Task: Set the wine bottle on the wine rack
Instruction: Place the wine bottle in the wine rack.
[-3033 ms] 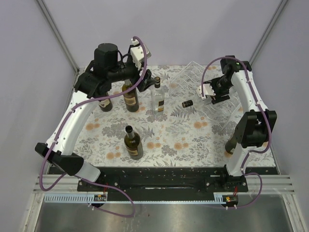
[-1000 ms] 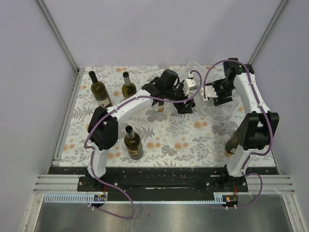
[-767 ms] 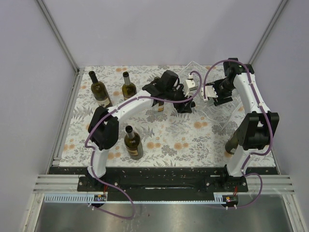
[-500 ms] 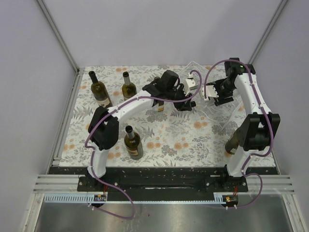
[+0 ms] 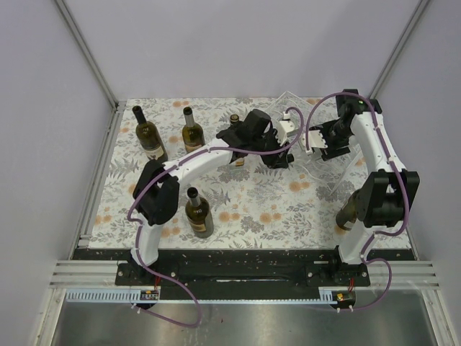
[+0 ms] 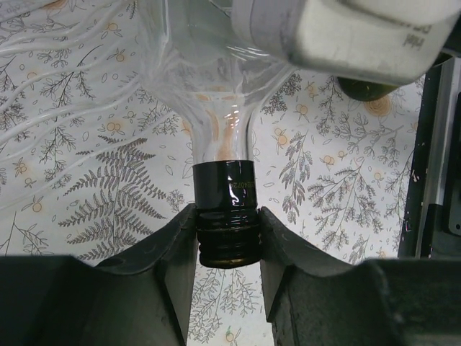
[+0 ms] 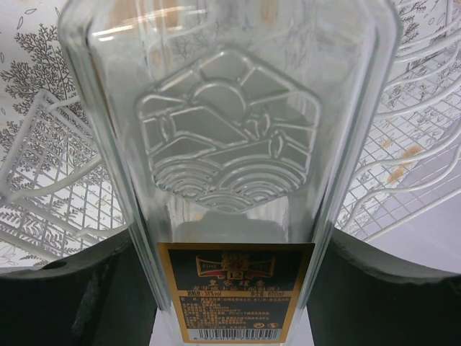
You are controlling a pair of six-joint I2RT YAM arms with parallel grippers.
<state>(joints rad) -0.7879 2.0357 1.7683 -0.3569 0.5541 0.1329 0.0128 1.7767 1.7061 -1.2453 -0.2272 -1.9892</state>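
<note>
The wine bottle [image 7: 227, 144] is clear square glass with a black-and-gold label and a black cap [image 6: 227, 216]. It lies level above the table between both arms. My right gripper [image 7: 230, 288] is shut on its body, a finger pressed against each side. My left gripper [image 6: 227, 238] is shut on the threaded black cap at the neck's end. In the top view the left gripper [image 5: 279, 153] and right gripper [image 5: 317, 144] face each other beside the wine rack [image 5: 328, 169], whose clear curved ribs [image 7: 410, 122] sit under and behind the bottle.
Two green bottles [image 5: 148, 133] [image 5: 191, 128] stand at the back left, and another [image 5: 198, 213] stands near the front. A bottle top [image 5: 234, 119] shows behind the left arm. A dark bottle [image 5: 347, 213] stands by the right arm's elbow.
The left arm swung from the back left over to the bottle's cap, and its jaws closed on it. The right gripper and the bottle edged slightly toward the rack.
</note>
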